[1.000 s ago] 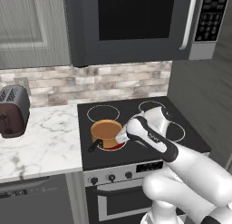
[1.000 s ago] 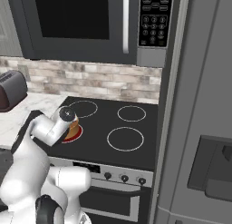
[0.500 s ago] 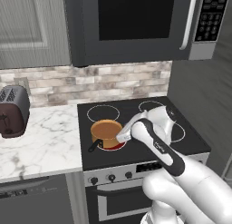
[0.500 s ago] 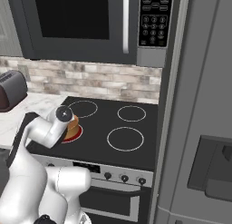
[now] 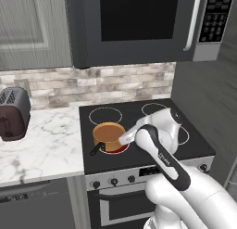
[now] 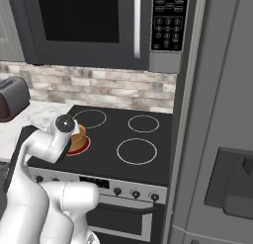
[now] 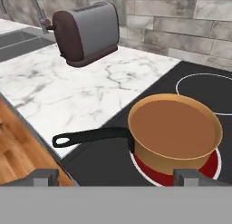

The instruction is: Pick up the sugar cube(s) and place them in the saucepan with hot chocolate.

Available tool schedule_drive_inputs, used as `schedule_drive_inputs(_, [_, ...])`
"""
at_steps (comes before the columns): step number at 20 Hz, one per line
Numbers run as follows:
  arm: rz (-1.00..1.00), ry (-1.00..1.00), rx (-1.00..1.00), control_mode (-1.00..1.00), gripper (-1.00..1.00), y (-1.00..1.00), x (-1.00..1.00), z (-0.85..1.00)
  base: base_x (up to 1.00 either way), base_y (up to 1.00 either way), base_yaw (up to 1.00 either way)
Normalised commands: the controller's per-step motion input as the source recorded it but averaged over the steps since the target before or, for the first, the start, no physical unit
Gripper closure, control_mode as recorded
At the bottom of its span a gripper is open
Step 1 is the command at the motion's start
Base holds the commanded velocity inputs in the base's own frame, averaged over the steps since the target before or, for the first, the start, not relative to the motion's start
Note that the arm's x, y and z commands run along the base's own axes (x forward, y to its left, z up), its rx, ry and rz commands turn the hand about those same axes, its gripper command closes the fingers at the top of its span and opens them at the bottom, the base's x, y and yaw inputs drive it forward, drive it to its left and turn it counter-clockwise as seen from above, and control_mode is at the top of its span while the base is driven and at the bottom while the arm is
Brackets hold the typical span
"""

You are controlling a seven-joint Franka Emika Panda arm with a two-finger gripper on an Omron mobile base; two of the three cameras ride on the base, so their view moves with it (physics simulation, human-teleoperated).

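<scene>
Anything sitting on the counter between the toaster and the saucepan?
Nothing: in the hand view, bare marble counter runs from the toaster to the stove edge, where the saucepan sits with its black handle pointing out over the edge.

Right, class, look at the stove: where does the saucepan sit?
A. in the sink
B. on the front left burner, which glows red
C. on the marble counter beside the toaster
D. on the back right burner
B: the saucepan stands on the stove's front left burner, with red showing under its base, and its black handle points toward the counter.
</scene>
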Motion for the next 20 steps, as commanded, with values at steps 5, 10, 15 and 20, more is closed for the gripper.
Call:
schedule_drive_inputs(5, [-0.18, 0.04, 0.13, -1.0, -1.0, -0.31, -0.28, 0.12, 0.0, 0.0, 0.0])
schedule_drive_inputs(10, [-0.19, -0.01, 0.24, -1.0, -1.0, -0.49, -0.63, 0.27, 0.0, 0.0, 0.0])
schedule_drive_inputs(15, [-0.15, -0.07, 0.29, -1.0, -1.0, -0.4, -0.53, 0.51, 0.0, 0.0, 0.0])
schedule_drive_inputs(20, [-0.09, -0.02, 0.28, -1.0, -1.0, -0.38, -0.67, 0.38, 0.0, 0.0, 0.0])
